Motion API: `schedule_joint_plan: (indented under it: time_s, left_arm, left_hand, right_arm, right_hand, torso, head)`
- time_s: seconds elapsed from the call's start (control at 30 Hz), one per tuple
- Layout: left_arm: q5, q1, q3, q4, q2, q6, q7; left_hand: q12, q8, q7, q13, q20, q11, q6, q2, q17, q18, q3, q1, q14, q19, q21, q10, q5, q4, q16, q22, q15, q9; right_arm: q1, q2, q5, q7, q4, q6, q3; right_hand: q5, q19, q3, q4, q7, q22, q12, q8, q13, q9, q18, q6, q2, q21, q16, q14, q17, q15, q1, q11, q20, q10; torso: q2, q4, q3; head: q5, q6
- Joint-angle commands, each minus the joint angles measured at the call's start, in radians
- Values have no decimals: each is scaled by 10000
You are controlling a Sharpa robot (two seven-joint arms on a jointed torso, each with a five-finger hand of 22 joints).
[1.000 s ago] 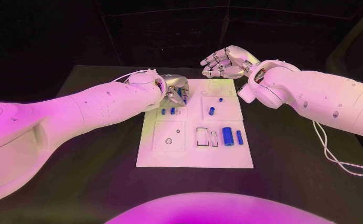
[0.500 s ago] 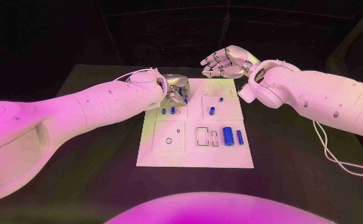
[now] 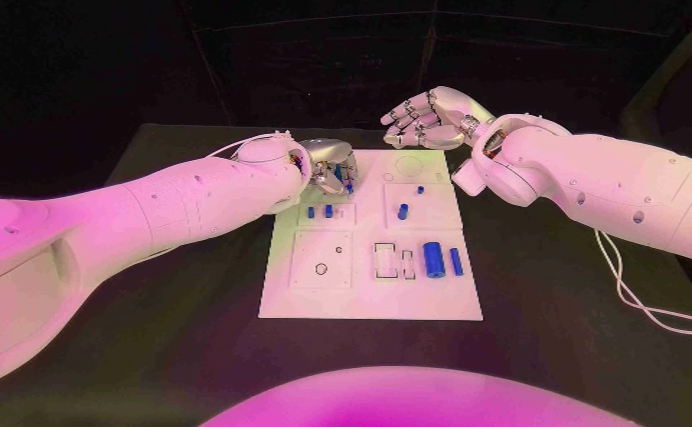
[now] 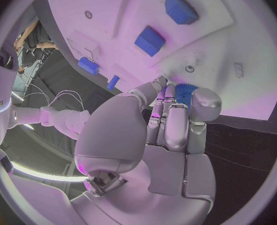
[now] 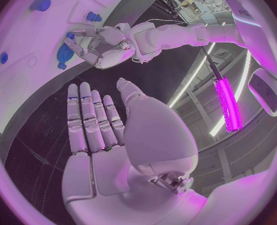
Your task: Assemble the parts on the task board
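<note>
Black table [image 3: 173, 347] fills the scene, with a white task board [image 3: 372, 292] lying flat at its middle. Over the board's far left corner, the left hand [image 3: 329, 167] has its fingers [image 4: 176, 120] curled together around a round blue part [image 4: 186, 93], pinched at the fingertips just above the board's surface. Other small blue parts [image 3: 433, 254] stand or lie nearer the board's middle and near edge. Beyond the board's far edge, the right hand [image 3: 433, 117] hovers apart from everything, holding nothing, its fingers [image 5: 88, 120] straight and side by side.

Judging from the task, the step in hand is seating the pinched part into a socket near the board's far left corner. Doing it well likely means holding the part upright, lining it over its hole, then lowering it straight without sliding across the board.

No brand or label can be read on the board or parts; a few letters on the robot's arm are too small to make out.
</note>
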Motion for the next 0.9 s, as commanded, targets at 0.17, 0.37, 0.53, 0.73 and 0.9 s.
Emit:
schedule_joint_plan:
  time_s: [0.17,0.37,0.53,0.73,0.9]
  left_arm:
    - [495,38,350,447,-263,-886,382]
    - [783,71,632,886,-722,-865,336]
    - [856,95,701,1111,-1076,-673,239]
    - [915,110,719,1311,-1470,-308,64]
    - [924,101,709,1374,-1642,-70,-68]
  left_hand:
    - [-104,-69,59,4,5,67,19,-71,-13,-73,83,-125,56,98,52,46,-12,7,44,30,27,-8]
    - [-139,-88,63,9,12,65,71,-95,-31,-72,110,-165,62,100,62,100,-13,9,44,44,29,0]
    - [-166,-104,56,15,16,58,121,-121,-47,-71,123,-203,64,99,66,156,-13,12,43,54,27,7]
    - [-188,-116,49,17,18,53,152,-144,-60,-74,122,-238,64,105,84,190,-14,20,41,78,25,10]
    - [-222,-133,27,25,15,34,224,-195,-85,-71,109,-300,63,101,87,271,-14,32,37,91,14,19]
  right_arm:
    - [20,-9,22,70,-26,14,6]
    - [20,-27,22,69,-25,14,6]
    - [20,-42,22,67,-23,16,6]
    - [20,-56,22,63,-22,16,6]
    - [20,-63,22,63,-21,17,6]
  right_hand:
    - [64,92,-19,-28,606,-19,63,70,-17,-5,106,-71,64,-42,-40,22,-19,38,26,-3,6,-60]
    - [64,92,-19,-28,606,-19,63,70,-17,-5,106,-71,64,-42,-40,22,-19,38,26,-3,6,-60]
    - [64,92,-19,-28,606,-19,63,70,-17,-5,106,-71,64,-42,-40,22,-19,38,26,-3,6,-60]
    - [64,92,-19,-28,606,-19,63,70,-17,-5,106,-71,64,-42,-40,22,-19,38,26,-3,6,-60]
    - [64,92,-19,-28,606,-19,63,70,-17,-5,106,-71,64,-42,-40,22,-19,38,26,-3,6,-60]
  torso:
    - [-7,12,-1]
    - [-10,35,3]
    - [-5,31,5]
    - [2,16,8]
    - [2,13,0]
  head:
    - [-12,49]
    - [-6,81]
    - [15,72]
    - [54,67]
    - [62,68]
